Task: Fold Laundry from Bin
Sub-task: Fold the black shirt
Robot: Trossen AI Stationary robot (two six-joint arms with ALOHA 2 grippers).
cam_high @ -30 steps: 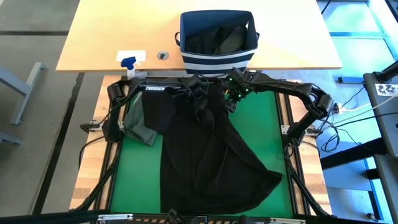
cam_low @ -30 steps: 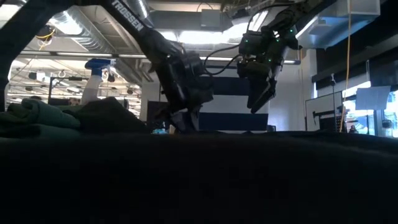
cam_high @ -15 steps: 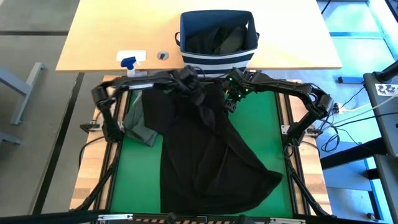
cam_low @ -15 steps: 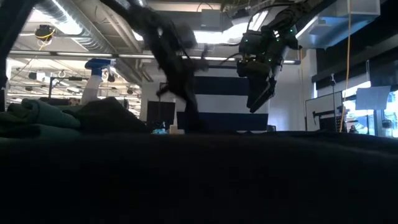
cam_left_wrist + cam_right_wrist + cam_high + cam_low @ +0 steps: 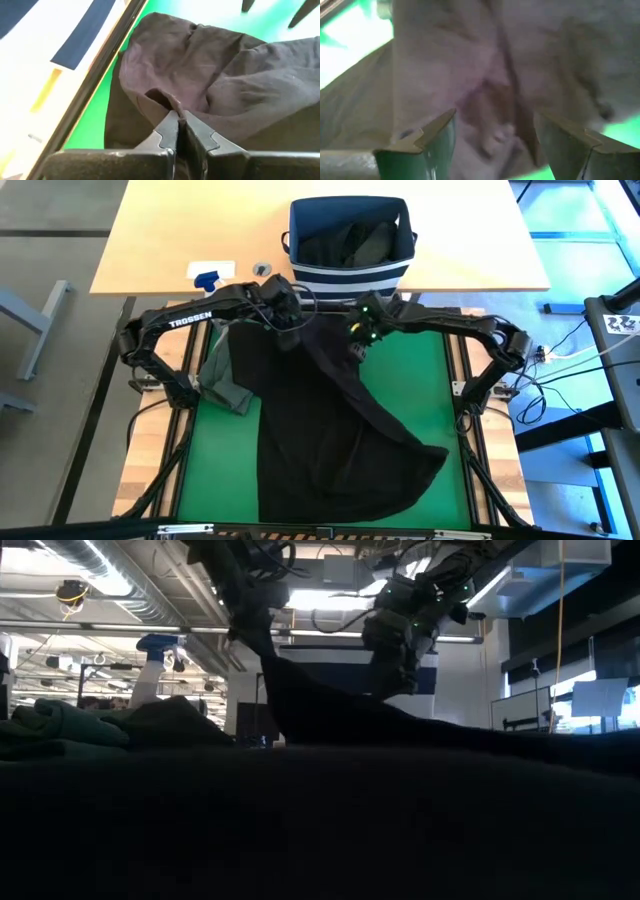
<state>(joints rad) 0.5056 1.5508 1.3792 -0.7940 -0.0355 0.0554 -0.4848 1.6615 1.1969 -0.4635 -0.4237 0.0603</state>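
Note:
A black garment [image 5: 330, 430] lies spread over the green mat [image 5: 415, 380], and its far part rises in a peak to my left gripper [image 5: 287, 310], which is shut on it. My right gripper [image 5: 358, 345] hovers open just right of that peak, above the cloth, touching nothing. In the right wrist view, its fingers [image 5: 440, 132] stand wide over the dark fabric. A dark olive garment [image 5: 222, 375] lies bunched on the mat's left side. The navy striped bin [image 5: 350, 275] stands past the mat's far edge with dark laundry inside. My left gripper pinches a bunched fold at the black garment's far edge [image 5: 172, 102] between its two shut fingers. The fingers slant down from the far left. The held part is lifted clear and drawn into a peak [image 5: 290, 690]; the rest of the garment lies on the mat.
A clear spray bottle with a blue nozzle [image 5: 208, 277] and a small round object [image 5: 262, 269] sit on the wooden table left of the bin. Bare green mat shows at the far right and near left.
My left gripper has taken hold of the black garment's far edge and risen, moving toward the table's far left. The cloth's far part is pulled up into a peak while its near part stays on the mat. My right gripper has shifted slightly left and stays open.

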